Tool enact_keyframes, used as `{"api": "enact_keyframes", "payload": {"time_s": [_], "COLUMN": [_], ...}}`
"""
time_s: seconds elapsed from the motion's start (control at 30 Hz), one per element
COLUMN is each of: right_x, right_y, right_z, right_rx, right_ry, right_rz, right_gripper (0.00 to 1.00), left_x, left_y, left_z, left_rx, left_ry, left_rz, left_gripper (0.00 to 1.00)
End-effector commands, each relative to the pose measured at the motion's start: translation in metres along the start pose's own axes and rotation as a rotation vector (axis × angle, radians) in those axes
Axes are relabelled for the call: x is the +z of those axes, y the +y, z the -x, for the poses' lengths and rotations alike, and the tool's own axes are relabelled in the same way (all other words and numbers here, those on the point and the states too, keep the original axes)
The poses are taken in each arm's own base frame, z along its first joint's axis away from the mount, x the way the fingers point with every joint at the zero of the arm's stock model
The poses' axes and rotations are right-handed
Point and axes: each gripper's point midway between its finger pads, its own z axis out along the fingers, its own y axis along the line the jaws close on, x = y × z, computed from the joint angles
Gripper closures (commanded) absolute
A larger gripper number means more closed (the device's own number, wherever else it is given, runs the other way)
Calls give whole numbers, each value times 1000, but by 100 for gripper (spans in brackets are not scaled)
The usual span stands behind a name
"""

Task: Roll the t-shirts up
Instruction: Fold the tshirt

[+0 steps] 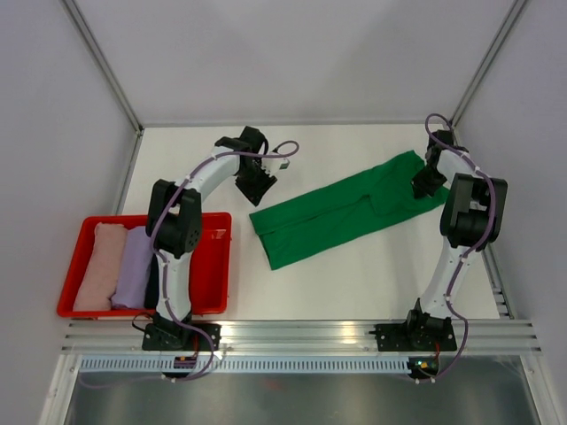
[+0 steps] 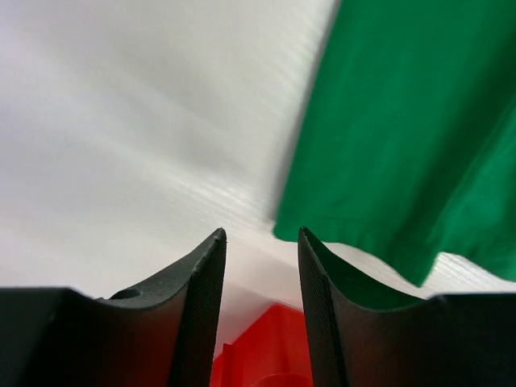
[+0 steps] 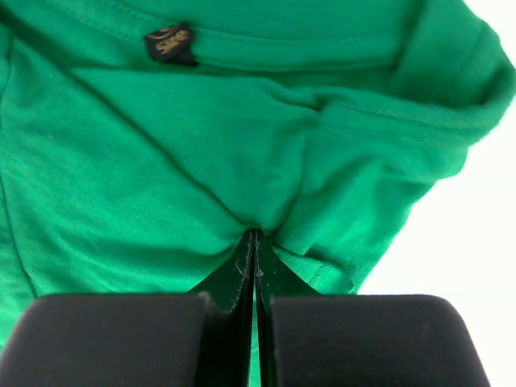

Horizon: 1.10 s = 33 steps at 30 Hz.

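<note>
My right gripper (image 3: 255, 238) is pinched fully together on a pucker of the green t-shirt (image 1: 345, 208) just below its collar, at the shirt's 2 o'clock end. The cloth lies in a long folded band across the table (image 1: 354, 283), running down toward 8 o'clock. My left gripper (image 2: 262, 234) hangs half open and empty near that far end, at about 12 o'clock from it, and the pink t-shirt (image 1: 97, 266) and lavender t-shirt (image 1: 133, 266) lie side by side in the red tray (image 1: 106, 312) at the table's 8 o'clock.
</note>
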Motion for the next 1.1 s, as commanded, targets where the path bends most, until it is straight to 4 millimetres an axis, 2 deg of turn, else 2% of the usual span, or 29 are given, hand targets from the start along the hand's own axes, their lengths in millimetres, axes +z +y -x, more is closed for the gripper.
{"api": "enact_keyframes", "payload": {"time_s": [0.0, 0.1, 0.27, 0.4, 0.5, 0.57, 0.63, 0.67, 0.73, 0.8, 0.83, 0.87, 0.93, 0.97, 1.07], "right_x": [25, 23, 20, 18, 13, 10, 9, 8, 8, 7, 5, 3, -1, -2, -2], "right_y": [12, 21, 13, 15, 20, 24, 25, 26, 30, 34, 39, 44, 57, 64, 87], "right_z": [0, -3, -10, -19, -25, -29, -34, -36, -42, -46, -49, -51, -57, -57, -60], "right_rx": [52, 73, 43, 10, -5, -16, -23, -24, -35, -39, -48, -47, -62, -56, -54], "right_ry": [-3, 17, 6, 2, 0, -1, 6, 11, 23, 28, 32, 33, 36, 36, 45], "right_rz": [-34, 8, -6, -16, -6, 3, 8, 8, 18, 26, 35, 48, 72, 86, 135], "right_gripper": [100, 100, 100, 100, 100, 100, 100, 100, 100, 100, 100, 100, 100, 100, 100], "left_x": [-14, -6, 9, 33, 43, 52, 51, 55, 49, 48, 41, 40, 32, 31, 23], "left_y": [10, 16, 26, 16, -6, -24, -32, -44, -54, -70, -74, -80, -85, -90, -103], "left_z": [9, 4, -9, -24, -30, -42, -46, -58, -66, -84, -84, -96, -99, -109, -119], "left_rx": [-67, -92, -104, -92, -32, 14, 38, 45, 57, 89, 104, 132, 154, 171, 209], "left_ry": [-29, 4, 78, 156, 190, 226, 222, 242, 237, 252, 230, 248, 230, 244, 223], "left_rz": [70, 96, 148, 139, 112, 90, 74, 28, -6, -71, -88, -111, -122, -142, -192], "left_gripper": [52, 51, 49, 50, 50, 51, 51, 52, 52, 53, 53, 53, 53, 53, 53]}}
